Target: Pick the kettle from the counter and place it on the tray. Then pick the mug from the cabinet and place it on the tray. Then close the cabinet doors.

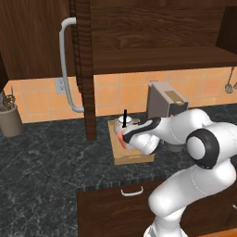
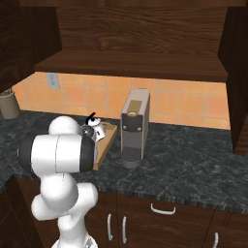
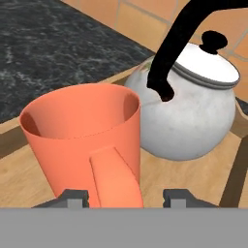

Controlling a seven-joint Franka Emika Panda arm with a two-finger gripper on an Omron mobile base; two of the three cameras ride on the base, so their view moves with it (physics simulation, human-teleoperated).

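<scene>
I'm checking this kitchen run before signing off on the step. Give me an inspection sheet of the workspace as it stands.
Surface: dark speckled counter, tray lying on it.
Job's things: kettle and mug both stand on the tray, close together; contact cannot be told. Cabinet door stands open, so closing is not yet done.
Clutter: coffee machine beside the tray; utensil pot by the wall.
Grippers: gripper at the mug's handle, fingers either side, parted and not pinching it.
Cables: nothing seen.
Surroundings: orange tiled wall, wall socket, drawer front.
</scene>
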